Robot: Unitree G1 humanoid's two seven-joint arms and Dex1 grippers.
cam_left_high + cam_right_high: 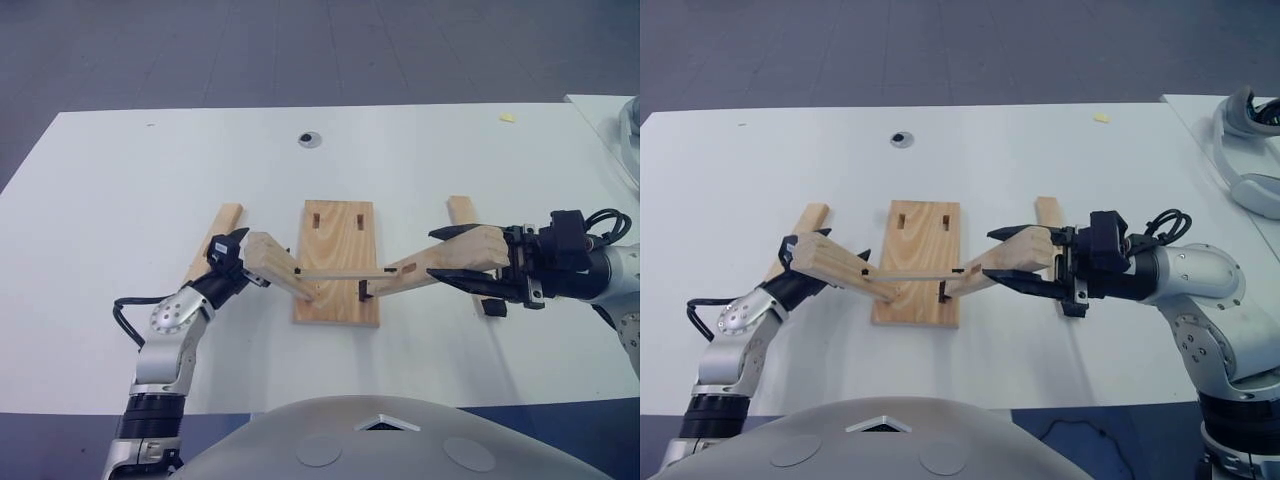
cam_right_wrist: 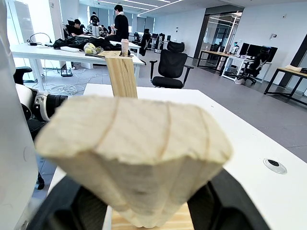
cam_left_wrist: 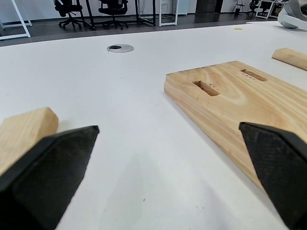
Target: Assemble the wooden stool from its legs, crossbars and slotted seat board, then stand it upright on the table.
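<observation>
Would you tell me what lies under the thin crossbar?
The slotted seat board lies flat beneath the crossbar; its two far slots show, but the left leg and right leg partly cover its near end.

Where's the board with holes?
Seen from the head, the seat board lies flat mid-table under the crossbar, between the left hand and the right hand gripping a leg.

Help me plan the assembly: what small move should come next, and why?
Probably the right claw should press its leg tip down into the seat board: that leg and the left leg, joined by the crossbar, slant onto the board's near end.
</observation>
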